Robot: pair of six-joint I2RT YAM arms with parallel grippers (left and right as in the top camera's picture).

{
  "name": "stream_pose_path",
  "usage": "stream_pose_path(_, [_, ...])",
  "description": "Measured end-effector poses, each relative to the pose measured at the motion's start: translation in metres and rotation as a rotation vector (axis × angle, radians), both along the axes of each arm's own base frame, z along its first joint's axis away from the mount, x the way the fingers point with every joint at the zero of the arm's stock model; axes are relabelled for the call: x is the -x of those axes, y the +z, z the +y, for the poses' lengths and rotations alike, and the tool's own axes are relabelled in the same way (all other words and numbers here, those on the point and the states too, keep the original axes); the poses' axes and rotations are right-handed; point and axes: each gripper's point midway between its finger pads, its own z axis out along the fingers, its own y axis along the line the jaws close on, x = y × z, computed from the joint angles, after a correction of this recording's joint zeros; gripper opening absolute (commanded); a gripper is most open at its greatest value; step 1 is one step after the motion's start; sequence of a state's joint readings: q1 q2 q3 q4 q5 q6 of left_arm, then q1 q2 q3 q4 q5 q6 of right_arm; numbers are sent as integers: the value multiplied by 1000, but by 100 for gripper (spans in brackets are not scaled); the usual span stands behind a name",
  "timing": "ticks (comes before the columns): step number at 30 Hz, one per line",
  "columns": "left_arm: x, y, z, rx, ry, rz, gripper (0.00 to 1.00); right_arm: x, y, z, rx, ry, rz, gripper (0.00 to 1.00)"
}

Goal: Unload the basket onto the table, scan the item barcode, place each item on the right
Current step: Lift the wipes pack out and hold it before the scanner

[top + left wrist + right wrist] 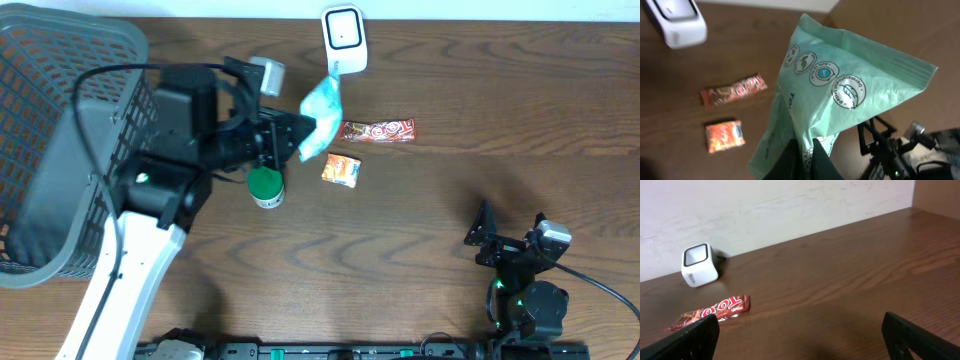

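The left gripper [807,157], jaws pinched tight on the lower edge of a pale green pouch [840,95], holds the item aloft in the upper middle of the overhead frame, just below the white scanner [344,38]. The pickup looks done. What seems left is turning the pouch so its barcode, not visible in any view, faces the scanner window. A red candy bar [378,131], an orange packet [341,170] and a green can [266,186] lie nearby, with a grey basket [60,60] at far left. The right gripper [800,332], fingers spread wide and empty, waits at lower right.
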State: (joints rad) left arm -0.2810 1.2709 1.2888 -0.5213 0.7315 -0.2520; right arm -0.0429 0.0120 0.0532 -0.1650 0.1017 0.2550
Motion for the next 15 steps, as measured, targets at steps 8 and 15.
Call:
stream_pose_path(8, [-5,-43,-23,-49,-65,111,7,0,0,0,0,0,0,99])
stream_pose_path(15, [-7,-56,-24,-73,-81,126,8,0,0,0,0,0,0,99])
